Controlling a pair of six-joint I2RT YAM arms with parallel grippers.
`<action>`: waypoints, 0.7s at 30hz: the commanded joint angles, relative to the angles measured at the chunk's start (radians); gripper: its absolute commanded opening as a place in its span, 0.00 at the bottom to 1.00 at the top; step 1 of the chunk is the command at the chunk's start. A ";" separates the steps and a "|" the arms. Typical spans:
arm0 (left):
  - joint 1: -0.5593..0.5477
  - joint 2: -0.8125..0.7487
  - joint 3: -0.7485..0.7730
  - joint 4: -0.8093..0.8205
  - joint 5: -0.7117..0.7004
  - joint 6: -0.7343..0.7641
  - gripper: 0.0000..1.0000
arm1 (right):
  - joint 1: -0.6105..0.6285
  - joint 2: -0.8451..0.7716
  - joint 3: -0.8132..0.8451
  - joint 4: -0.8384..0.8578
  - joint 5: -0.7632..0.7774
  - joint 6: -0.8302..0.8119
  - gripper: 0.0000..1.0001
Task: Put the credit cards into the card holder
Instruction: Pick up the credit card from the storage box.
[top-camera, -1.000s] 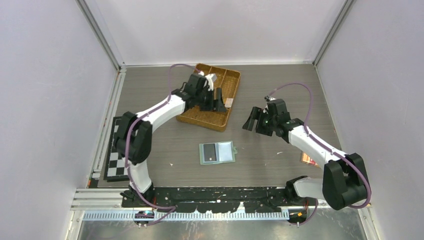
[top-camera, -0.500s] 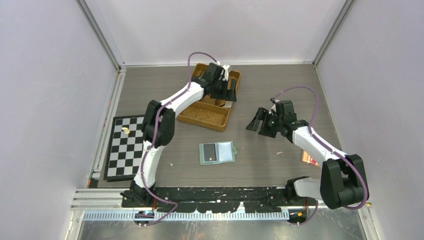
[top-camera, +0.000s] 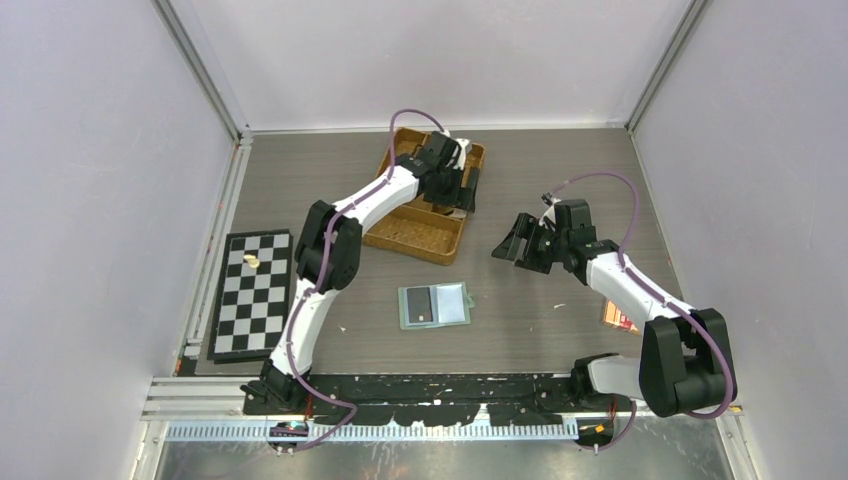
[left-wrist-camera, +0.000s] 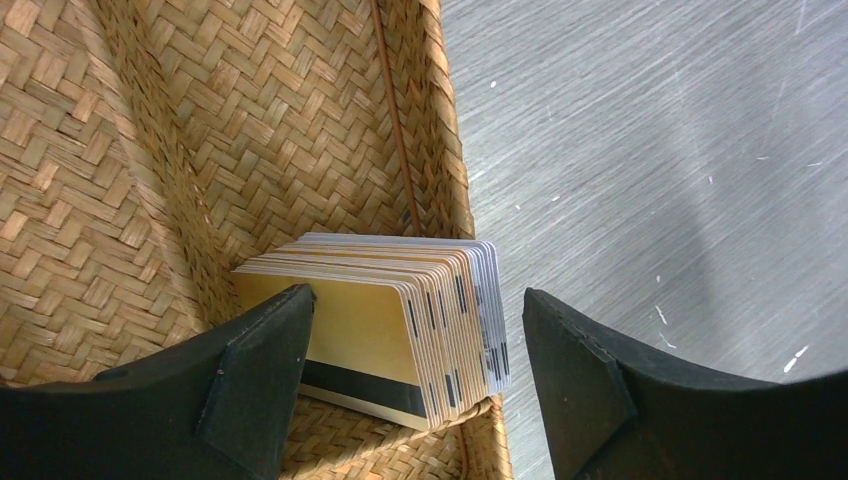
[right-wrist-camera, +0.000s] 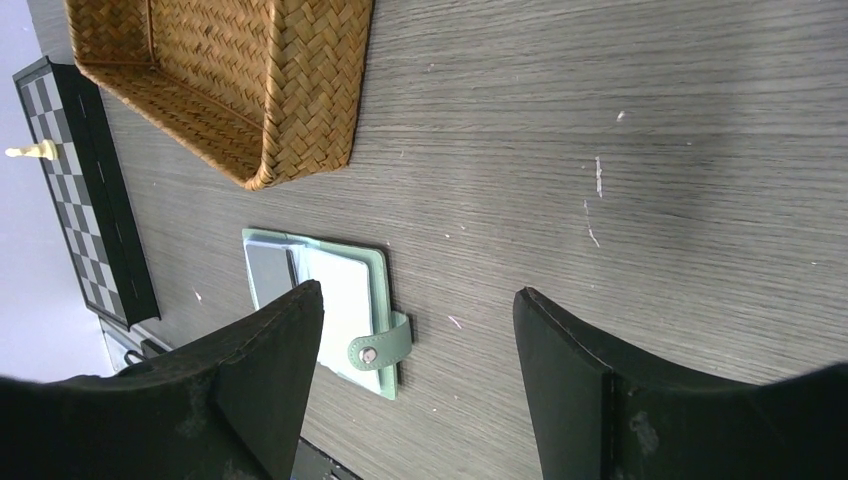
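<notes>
Left wrist: left gripper (left-wrist-camera: 415, 300) wide open over credit cards (left-wrist-camera: 360, 320).

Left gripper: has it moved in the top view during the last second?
Yes. The left gripper has shifted right across the woven tray, from its middle to the compartment at its right edge.

No lettering, brand or number can be read anywhere; the credit cards (left-wrist-camera: 380, 330) show only dark stripes.
</notes>
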 joint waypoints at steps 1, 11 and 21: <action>-0.014 -0.079 -0.059 0.053 0.102 -0.056 0.79 | -0.007 0.007 0.000 0.038 -0.023 -0.009 0.74; -0.014 -0.127 -0.110 0.120 0.182 -0.116 0.77 | -0.007 0.013 -0.005 0.044 -0.024 -0.002 0.72; -0.031 -0.161 -0.152 0.143 0.197 -0.124 0.77 | -0.007 0.016 -0.006 0.042 -0.014 -0.002 0.72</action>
